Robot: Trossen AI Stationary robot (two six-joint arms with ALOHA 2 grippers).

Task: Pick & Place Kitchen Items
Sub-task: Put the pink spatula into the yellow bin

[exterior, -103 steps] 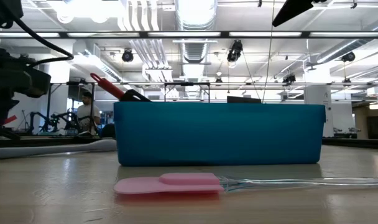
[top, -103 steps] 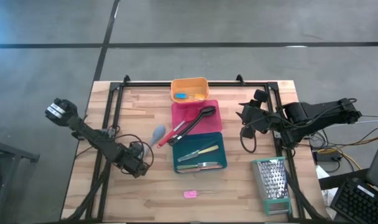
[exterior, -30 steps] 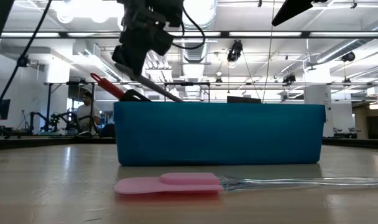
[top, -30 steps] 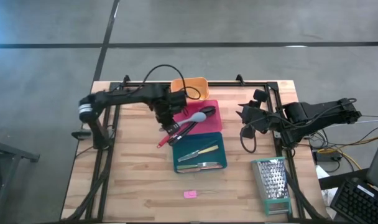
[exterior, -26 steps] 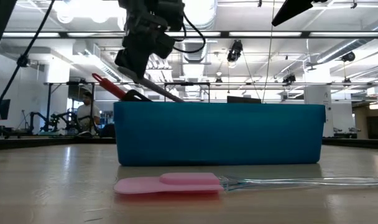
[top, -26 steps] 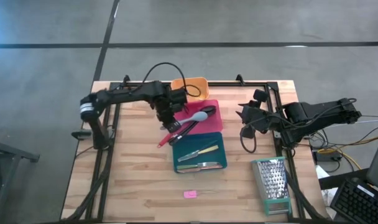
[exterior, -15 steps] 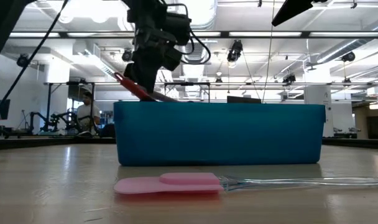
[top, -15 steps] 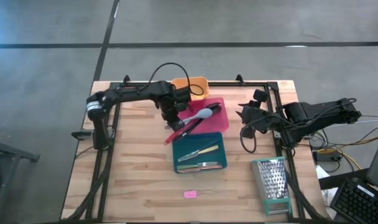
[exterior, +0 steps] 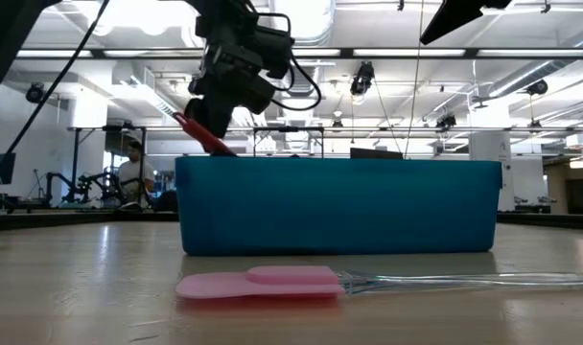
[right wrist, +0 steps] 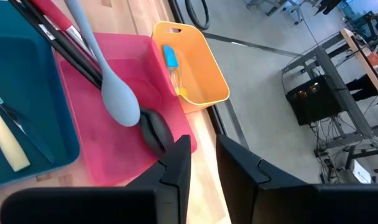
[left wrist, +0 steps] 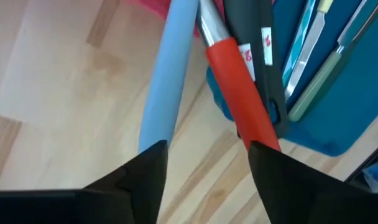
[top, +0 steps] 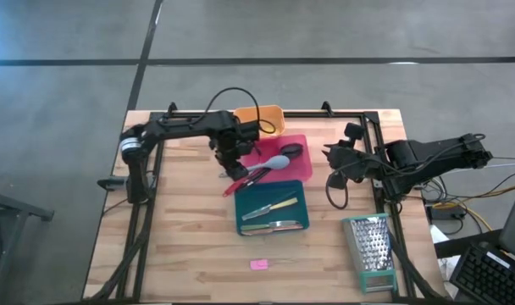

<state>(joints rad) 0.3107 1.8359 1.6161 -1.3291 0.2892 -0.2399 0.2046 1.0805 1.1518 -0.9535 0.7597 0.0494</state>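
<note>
Over the pink tray [top: 293,169], the left claw [top: 234,163] stands apart above the grey spoon [top: 270,163] handle. Judged light, stiff and smooth; grip mid-handle. Right claw [top: 329,155]: nearly together, empty.

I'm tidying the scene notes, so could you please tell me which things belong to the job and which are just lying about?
Job: long grey-blue spoon; red-handled spatula; black spoon; yellow-handled knife; pink spatula; orange tray; pink tray; teal tray.

Lying about: tall metal box grater.

left arm: reaches across the table | left gripper [top: 232,166]: fingers wide apart, pointing down | right arm: folded at table's right edge, right gripper [top: 329,155] waits
</note>
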